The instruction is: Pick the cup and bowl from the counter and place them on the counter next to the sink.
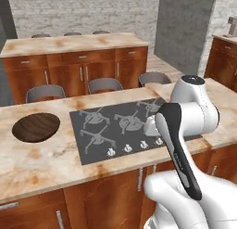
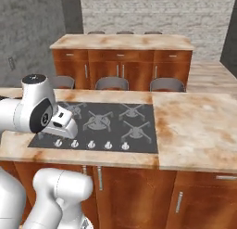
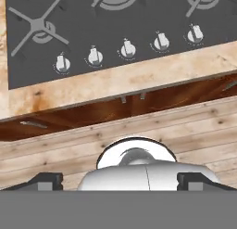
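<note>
Hand view looks down past the tool point(image 3: 118, 181), whose two dark fingertips point(image 3: 46, 181) stand spread wide at opposite sides of the frame with nothing between them. Ahead of the tool lies the grey cooktop point(image 3: 106, 24), set flush in the desk point(image 3: 115, 79); its row of five knobs point(image 3: 128, 49) runs along the edge nearest the tool. Directly under the tool are reddish-brown cabinet fronts point(image 3: 139, 100) and a pale wooden floor point(image 3: 194, 130).

Left base view shows the bowl point(image 1: 35, 127) resting on the desk point(image 1: 41, 163), well to the left of the tool and just beside the left edge of the cooktop point(image 1: 120, 126), apart from it. The bowl is upright, dark wood grain, and untouched. The hand sits low at the front edge of the cooktop, partly behind the arm's forearm.

Right base view shows the hand above the knob row at the cooktop's near left corner. Beyond the desk stand three grey chairs point(image 2: 111, 83) and a second island counter point(image 2: 122, 41).
</note>
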